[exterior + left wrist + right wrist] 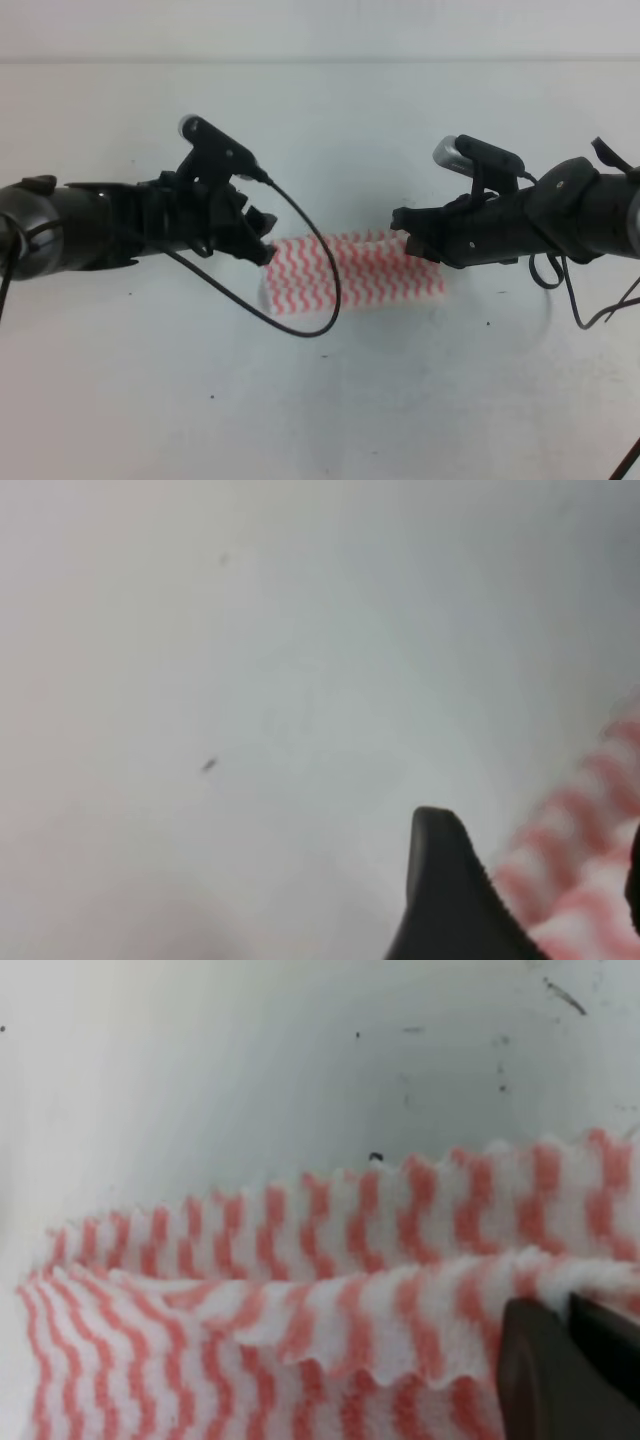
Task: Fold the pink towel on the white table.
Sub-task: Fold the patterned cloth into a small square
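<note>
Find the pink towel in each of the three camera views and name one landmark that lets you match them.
Exterior high: the pink towel lies centre, between the two grippers.
Left wrist: only a blurred corner at the lower right edge.
Right wrist: it fills the lower half, one edge lifted.
Shared landmark: the white table beneath it.

Bare desk [330, 400] lies open near and far of the pink towel [350, 275]. The left tool [262, 240] and right tool [408, 240] block its two ends.

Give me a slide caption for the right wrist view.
Right gripper pinching a raised fold of the pink towel above the white table.
</note>
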`<state>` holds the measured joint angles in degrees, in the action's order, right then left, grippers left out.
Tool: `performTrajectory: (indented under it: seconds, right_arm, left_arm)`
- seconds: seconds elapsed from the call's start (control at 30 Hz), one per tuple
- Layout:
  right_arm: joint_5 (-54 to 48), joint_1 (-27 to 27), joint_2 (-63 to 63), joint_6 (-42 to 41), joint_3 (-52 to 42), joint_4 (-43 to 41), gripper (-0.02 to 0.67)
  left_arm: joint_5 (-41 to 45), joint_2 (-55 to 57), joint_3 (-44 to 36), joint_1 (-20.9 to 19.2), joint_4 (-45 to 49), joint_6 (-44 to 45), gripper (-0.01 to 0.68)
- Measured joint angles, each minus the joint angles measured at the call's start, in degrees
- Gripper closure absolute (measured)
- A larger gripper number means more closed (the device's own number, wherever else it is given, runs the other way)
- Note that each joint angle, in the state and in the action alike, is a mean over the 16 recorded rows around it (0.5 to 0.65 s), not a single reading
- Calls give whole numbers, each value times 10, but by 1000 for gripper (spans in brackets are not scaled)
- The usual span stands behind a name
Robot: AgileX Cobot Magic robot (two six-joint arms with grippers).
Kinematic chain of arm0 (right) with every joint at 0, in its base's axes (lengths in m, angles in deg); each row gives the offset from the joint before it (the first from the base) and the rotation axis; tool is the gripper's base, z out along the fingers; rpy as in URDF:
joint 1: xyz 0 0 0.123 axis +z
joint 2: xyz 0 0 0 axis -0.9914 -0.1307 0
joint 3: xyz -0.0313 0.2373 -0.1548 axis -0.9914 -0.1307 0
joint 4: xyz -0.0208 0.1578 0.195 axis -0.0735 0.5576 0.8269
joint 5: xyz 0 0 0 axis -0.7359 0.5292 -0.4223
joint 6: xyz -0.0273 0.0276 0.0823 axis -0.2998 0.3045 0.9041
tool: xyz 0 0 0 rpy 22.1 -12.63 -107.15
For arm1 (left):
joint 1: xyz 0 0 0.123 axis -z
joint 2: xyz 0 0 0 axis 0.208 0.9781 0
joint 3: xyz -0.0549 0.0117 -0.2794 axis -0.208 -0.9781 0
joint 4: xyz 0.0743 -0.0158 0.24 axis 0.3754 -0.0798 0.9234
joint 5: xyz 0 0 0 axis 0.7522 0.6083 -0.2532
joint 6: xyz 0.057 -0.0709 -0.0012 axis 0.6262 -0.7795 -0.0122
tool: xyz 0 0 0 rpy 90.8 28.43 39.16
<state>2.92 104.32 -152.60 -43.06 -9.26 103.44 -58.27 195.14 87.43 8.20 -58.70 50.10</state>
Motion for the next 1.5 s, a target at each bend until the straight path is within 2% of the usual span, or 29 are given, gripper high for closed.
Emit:
performTrajectory:
  seconds: [0.1, 0.53, 1.0, 1.5]
  right_arm:
    - [2, 0, 0, 0, 0, 0, 665]
    - [18, -1, 2, 0, 0, 0, 665]
    - [37, -1, 0, 0, 0, 1, 665]
    - [46, -1, -7, 1, 0, 11, 665]
  left_arm:
    - [10, -2, 4, 0, 0, -15, 360]
    - [39, -5, 6, 0, 0, -45, 452]
    - [36, -1, 6, 0, 0, -45, 459]
    - [149, 34, 7, 0, 1, -20, 487]
